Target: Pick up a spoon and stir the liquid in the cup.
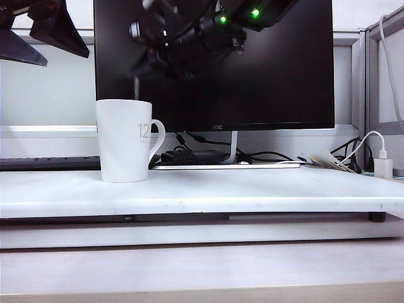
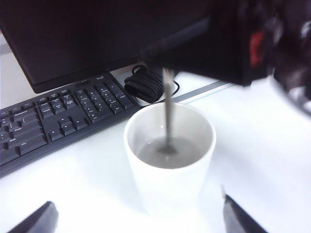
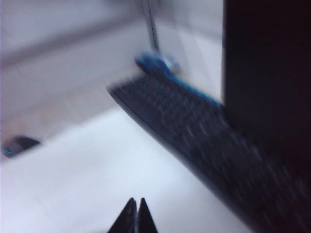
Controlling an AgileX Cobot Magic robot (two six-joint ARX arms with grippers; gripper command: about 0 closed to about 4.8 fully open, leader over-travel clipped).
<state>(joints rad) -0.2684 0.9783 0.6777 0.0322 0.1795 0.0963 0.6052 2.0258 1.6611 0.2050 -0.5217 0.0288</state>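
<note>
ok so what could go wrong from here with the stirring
The right gripper, above the cup, holds the spoon in the liquid: a wide stir could knock the rim and tip the cup. Splashes could reach the keyboard behind. The open left gripper hovers clear, steadying nothing.

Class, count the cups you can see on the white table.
1: the white cup stands at the table's left, spoon dipped in its liquid. None seems hidden.

Grey "12" printed on the cup beside its handle, "AOC" read on the monitor lower bezel, right of the cup
</note>
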